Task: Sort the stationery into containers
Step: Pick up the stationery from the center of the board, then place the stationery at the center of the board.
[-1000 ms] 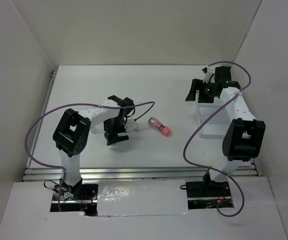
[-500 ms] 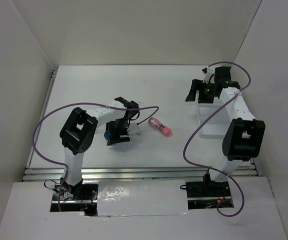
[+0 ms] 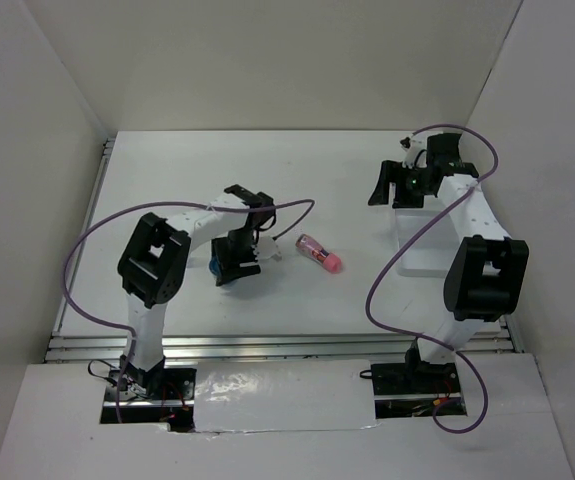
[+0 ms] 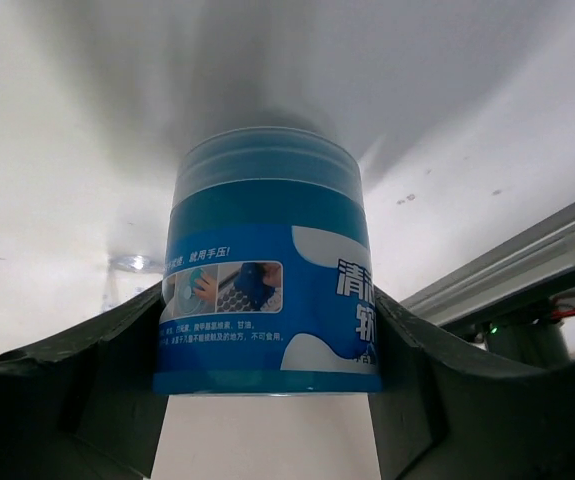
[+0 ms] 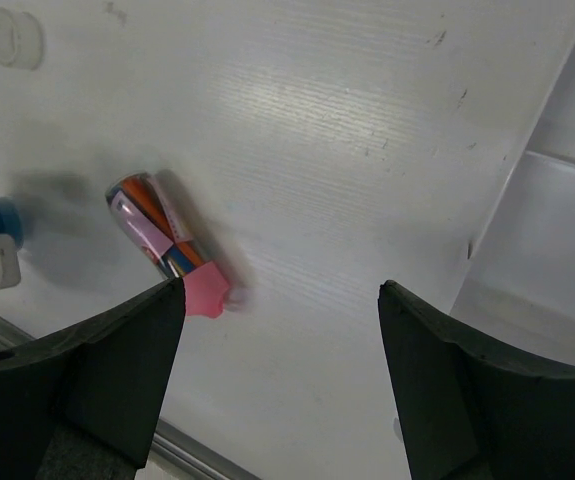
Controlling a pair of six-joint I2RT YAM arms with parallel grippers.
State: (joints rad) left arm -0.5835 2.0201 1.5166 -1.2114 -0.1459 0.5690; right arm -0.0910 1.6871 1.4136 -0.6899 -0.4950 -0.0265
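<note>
A round blue pot [image 4: 267, 290] with a printed label sits between my left gripper's [image 4: 267, 345] dark fingers [image 4: 107, 370], which press on both its sides. In the top view this pot [image 3: 213, 265] peeks out left of the left gripper [image 3: 235, 264], low over the table; I cannot tell if it is lifted. A pink tube [image 3: 319, 254] lies on the table to its right, also in the right wrist view [image 5: 162, 240]. A translucent white ring [image 5: 15, 38] lies further off. My right gripper [image 3: 395, 186] is open and empty [image 5: 279, 300], beside the white tray [image 3: 419, 250].
The tray's wall and a compartment [image 5: 557, 250] show at the right of the right wrist view. White walls enclose the table on three sides. A metal rail [image 3: 267, 345] runs along the near edge. Purple cables loop from both arms.
My left arm has shifted slightly right and its gripper has settled around the blue pot, which now shows at its left side. The right gripper has shifted slightly left.
</note>
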